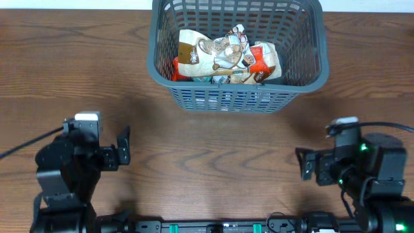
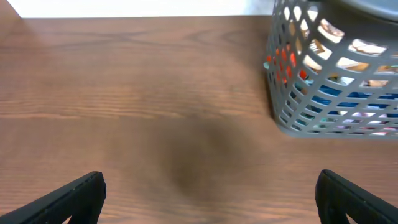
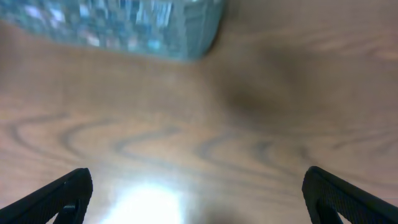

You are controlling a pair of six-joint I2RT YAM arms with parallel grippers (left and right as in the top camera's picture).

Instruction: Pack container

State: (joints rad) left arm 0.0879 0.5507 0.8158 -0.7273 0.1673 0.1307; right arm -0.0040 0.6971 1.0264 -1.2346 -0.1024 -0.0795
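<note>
The container is a dark grey lattice basket at the top centre of the table. It holds several snack packets, brown, white, orange and blue. Its corner shows in the left wrist view and, blurred, in the right wrist view. My left gripper is open and empty near the front left, well short of the container; its fingertips show in the left wrist view. My right gripper is open and empty near the front right; its fingertips show in the right wrist view.
The wooden table lies between the grippers and the container. A bright glare spot shows on the wood below the right gripper. Cables run from both arms at the front corners.
</note>
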